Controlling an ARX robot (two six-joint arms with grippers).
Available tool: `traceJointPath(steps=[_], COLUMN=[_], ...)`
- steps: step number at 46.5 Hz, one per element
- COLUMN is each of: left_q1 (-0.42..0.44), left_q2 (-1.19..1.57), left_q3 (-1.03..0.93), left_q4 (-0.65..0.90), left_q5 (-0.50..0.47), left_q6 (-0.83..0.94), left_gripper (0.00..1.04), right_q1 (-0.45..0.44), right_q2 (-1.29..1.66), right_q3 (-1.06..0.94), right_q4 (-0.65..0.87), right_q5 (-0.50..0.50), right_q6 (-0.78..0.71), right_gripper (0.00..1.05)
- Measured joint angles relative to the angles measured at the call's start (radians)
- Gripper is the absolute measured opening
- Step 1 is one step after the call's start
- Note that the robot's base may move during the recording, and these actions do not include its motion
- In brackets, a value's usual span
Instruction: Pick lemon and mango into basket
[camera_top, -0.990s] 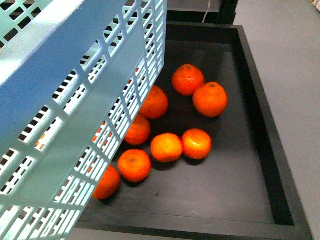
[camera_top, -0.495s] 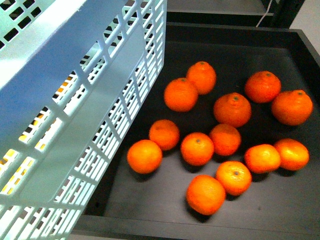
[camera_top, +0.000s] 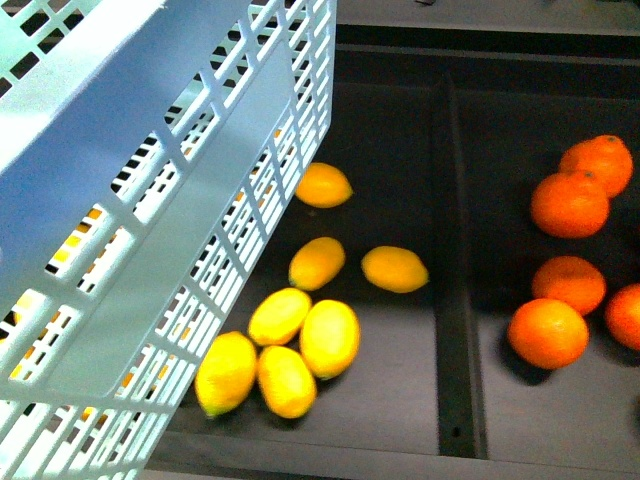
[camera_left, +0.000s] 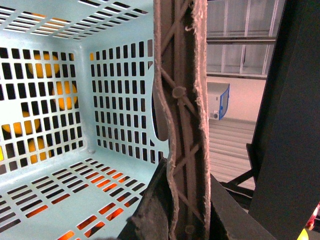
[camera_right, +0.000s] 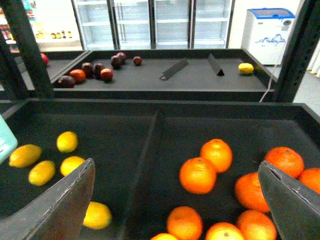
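The light turquoise basket hangs tilted across the left of the front view, hiding part of the shelf below. My left gripper is shut on its brown handle, and the basket's slotted floor holds nothing. Several yellow lemons lie in a black tray compartment just right of the basket; they also show in the right wrist view as lemons. My right gripper is open and empty above the tray, over the oranges beside the divider. No mango is in view.
A raised divider separates the lemons from several oranges. A rear shelf holds dark red fruit and one yellow fruit. Black frame posts stand close by. Glass-door fridges line the back.
The front view has slid sideways along the shelf: the orange compartment has moved off to the right and the lemon compartment has come in. The basket stays at the same place in view.
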Motion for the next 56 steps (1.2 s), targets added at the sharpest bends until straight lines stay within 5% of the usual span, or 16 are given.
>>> traceJointPath(steps=[56], left_q1=[0.001], left_q2=[0.000], left_q3=[0.000], left_q4=[0.000], left_q5=[-0.001], left_q6=[0.003], left_gripper=[0.07], right_q1=[0.000], right_q2=[0.000], right_q3=[0.000], right_q4=[0.000], right_q5=[0.000], right_q6=[0.000], right_gripper=[0.96])
